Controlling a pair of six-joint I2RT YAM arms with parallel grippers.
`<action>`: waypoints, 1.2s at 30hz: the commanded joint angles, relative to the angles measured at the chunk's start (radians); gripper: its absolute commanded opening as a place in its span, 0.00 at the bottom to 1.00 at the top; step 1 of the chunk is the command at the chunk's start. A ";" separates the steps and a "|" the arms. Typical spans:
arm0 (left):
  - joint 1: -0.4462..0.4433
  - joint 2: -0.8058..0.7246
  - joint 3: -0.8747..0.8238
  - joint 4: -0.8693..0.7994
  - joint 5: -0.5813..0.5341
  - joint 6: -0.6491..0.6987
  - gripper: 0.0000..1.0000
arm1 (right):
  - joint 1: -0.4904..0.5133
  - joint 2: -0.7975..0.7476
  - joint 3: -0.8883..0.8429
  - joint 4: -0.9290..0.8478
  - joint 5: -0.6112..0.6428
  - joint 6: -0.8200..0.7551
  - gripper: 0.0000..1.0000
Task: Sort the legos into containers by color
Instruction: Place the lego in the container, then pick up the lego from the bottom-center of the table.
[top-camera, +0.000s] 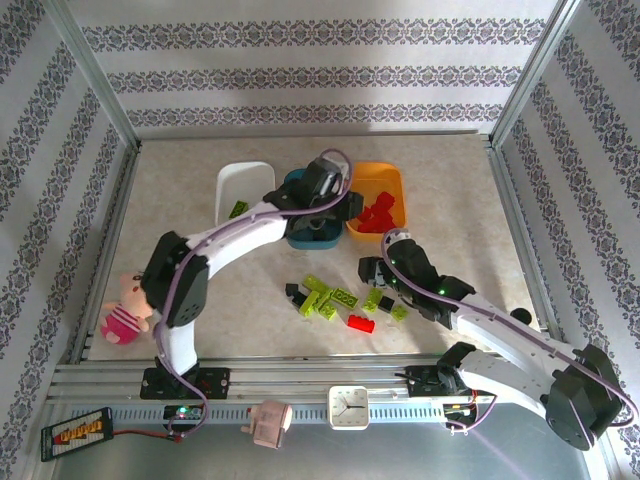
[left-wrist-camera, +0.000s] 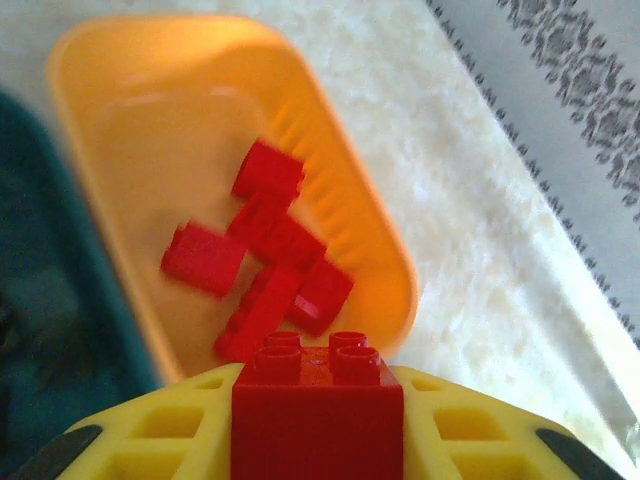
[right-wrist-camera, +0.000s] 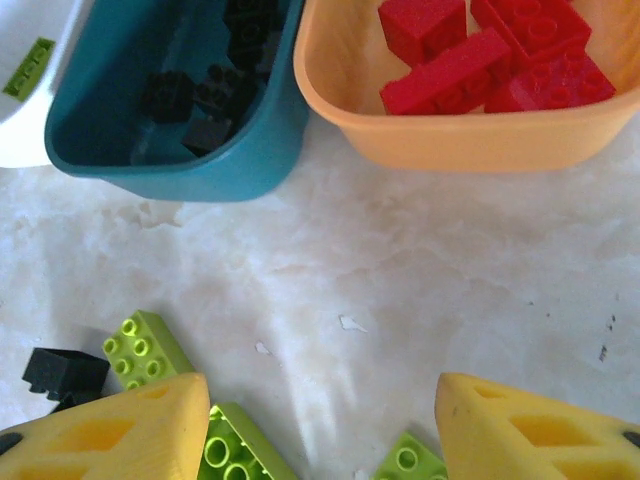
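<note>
Red brick (left-wrist-camera: 318, 415) clamped in left hand (top-camera: 338, 206) at the rim of the orange tub (left-wrist-camera: 150, 120). Drop step in hand: advance over tub, then release. Right hand (right-wrist-camera: 320, 430) hangs open above lime bricks (right-wrist-camera: 140, 346).

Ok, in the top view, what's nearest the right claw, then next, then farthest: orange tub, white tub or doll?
1. Orange tub, just beyond the right claw.
2. White tub, farther back on the left.
3. Doll, far off at the left.
</note>
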 joint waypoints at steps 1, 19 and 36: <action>0.025 0.133 0.169 -0.038 0.068 0.021 0.32 | 0.005 -0.021 -0.022 -0.021 -0.009 0.023 0.61; 0.064 0.581 0.843 -0.313 0.125 -0.058 0.68 | 0.055 0.041 -0.018 -0.046 -0.051 0.013 0.61; 0.061 -0.368 -0.392 0.290 0.147 -0.148 0.84 | 0.115 0.098 0.019 -0.139 -0.206 -0.033 0.61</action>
